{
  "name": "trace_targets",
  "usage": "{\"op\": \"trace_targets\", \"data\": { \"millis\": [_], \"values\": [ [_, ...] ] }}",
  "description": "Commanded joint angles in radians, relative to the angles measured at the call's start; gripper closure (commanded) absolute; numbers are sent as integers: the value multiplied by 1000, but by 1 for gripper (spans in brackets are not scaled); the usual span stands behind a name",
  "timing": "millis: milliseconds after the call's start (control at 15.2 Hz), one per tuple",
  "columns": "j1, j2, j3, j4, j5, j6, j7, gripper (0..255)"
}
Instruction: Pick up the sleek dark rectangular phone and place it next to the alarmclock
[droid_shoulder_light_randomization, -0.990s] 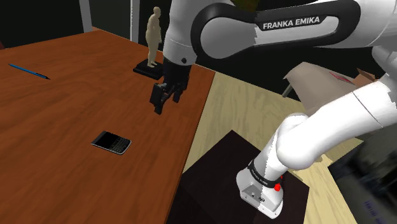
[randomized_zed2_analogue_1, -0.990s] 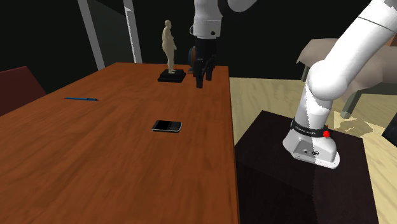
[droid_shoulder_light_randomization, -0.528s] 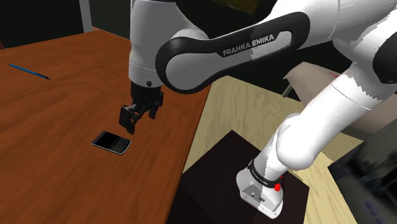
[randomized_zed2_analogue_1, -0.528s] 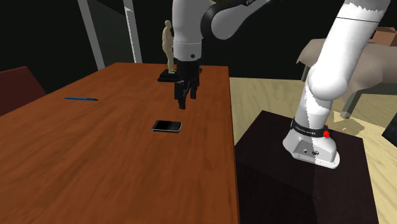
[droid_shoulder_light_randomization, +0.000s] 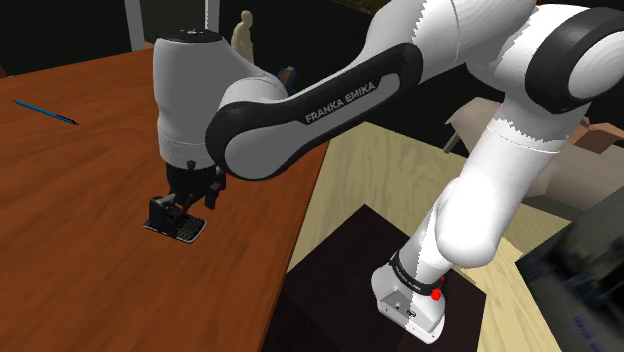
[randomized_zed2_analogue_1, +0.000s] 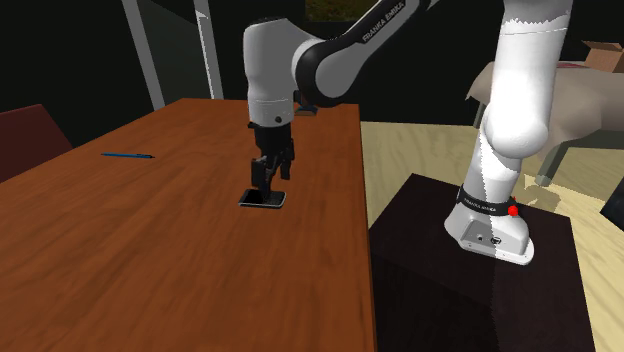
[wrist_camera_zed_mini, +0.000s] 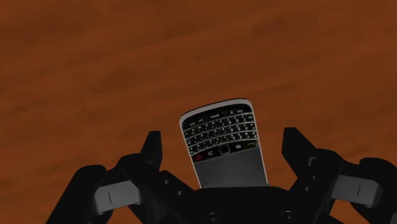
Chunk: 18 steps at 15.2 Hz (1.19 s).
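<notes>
Phone (wrist_camera_zed_mini: 222, 143) lies flat, keypad up, on the brown tabletop (wrist_camera_zed_mini: 95, 63), well apart from the pen (droid_shoulder_light_randomization: 45, 111), between wide-open fingers (wrist_camera_zed_mini: 153, 149) that stand either side without touching it and hold nothing.

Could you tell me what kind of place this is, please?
Probably a room in a home, perhaps a study or dining room: a long wooden table carrying a blue pen and a small figurine, with a dark red chair beside it.

Smooth reddish wood table (droid_shoulder_light_randomization: 80, 190); glossy black, silver-rimmed phone (wrist_camera_zed_mini: 224, 143).
</notes>
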Motion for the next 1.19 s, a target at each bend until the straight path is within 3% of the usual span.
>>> {"op": "trace_targets", "data": {
  "millis": [0,726,792,1122],
  "values": [
    [5,22,-3,-8,-18,26,14,0],
    [12,56,-10,-23,-46,68,33,0],
    [12,56,-10,-23,-46,68,33,255],
    [12,56,-10,-23,-46,68,33,255]
  ]
}}
